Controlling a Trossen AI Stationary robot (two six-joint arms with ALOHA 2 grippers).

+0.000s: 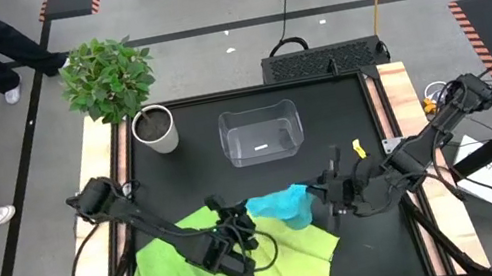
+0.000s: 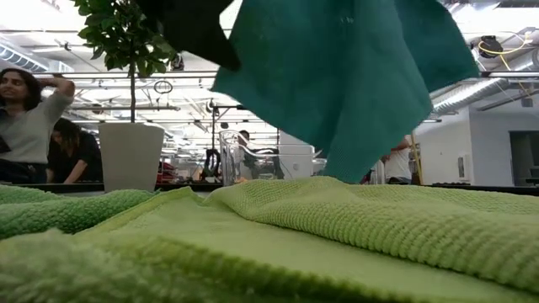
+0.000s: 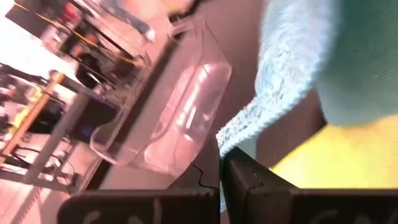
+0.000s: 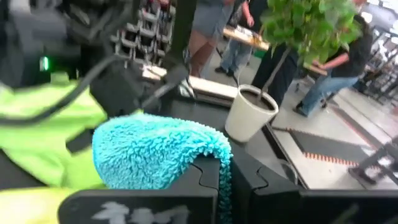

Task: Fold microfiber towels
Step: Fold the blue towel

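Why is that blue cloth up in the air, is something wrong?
Nothing looks broken. Both end effectors, left and right, pinch the turquoise towel off the table, while the green towels lie rumpled and overlapping.

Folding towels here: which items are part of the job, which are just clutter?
Job: turquoise towel, pinched by the shut left gripper and shut right gripper; bright green towel; pale yellow-green towel.
Clutter: clear plastic bin; potted plant.
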